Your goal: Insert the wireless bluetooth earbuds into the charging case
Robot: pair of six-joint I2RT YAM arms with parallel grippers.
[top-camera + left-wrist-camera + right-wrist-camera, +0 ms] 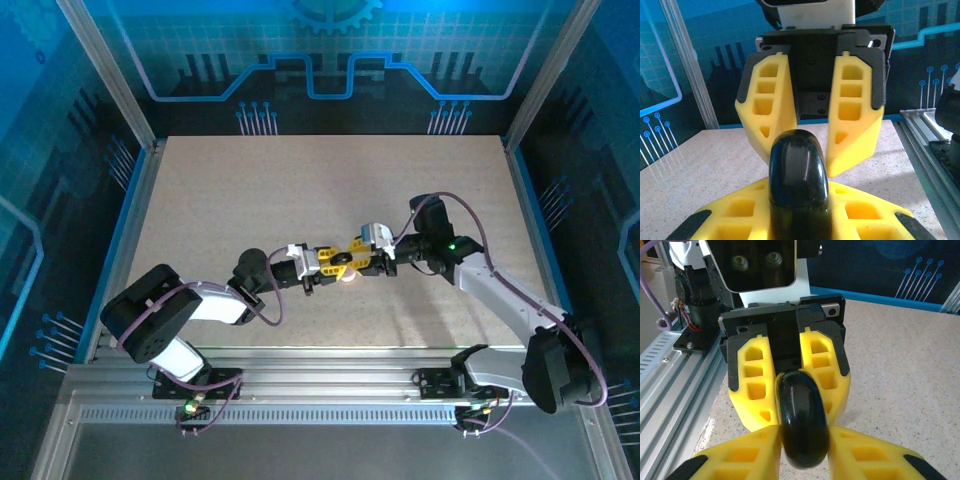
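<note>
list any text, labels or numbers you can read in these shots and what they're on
None can be read.
The black glossy piece shows no marking.
The blue backdrop carries only line art and a gear shape, no letters.

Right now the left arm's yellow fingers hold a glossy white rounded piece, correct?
Wrong on colour. The left arm's yellow fingers hold a glossy black rounded piece, not a white one. The left wrist view shows it clamped between them.

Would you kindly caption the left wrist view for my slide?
Left gripper holds a glossy black rounded piece; the right gripper straddles its far end.
</note>
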